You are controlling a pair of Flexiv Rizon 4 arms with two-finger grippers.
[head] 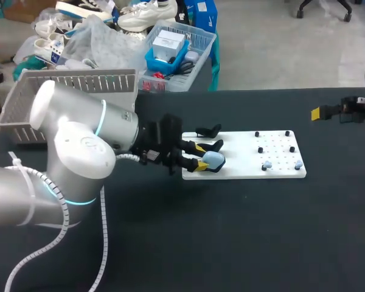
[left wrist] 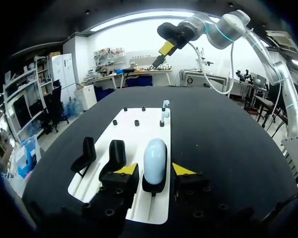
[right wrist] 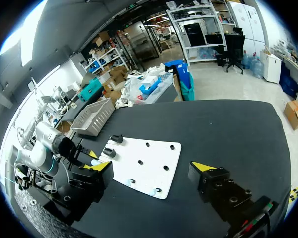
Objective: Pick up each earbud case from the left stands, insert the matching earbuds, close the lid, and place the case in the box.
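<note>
On white board: pale blue earbud case upright on black stand | left gripper spread astride earbud case, small gaps | right gripper wide, empty, well apart

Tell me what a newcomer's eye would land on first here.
The pale blue earbud case sits on a black stand on the white board, between the yellow tips of the open left gripper. The right gripper hangs open above the table, away from the board.

Black stand just beside the case, bare board ahead
</note>
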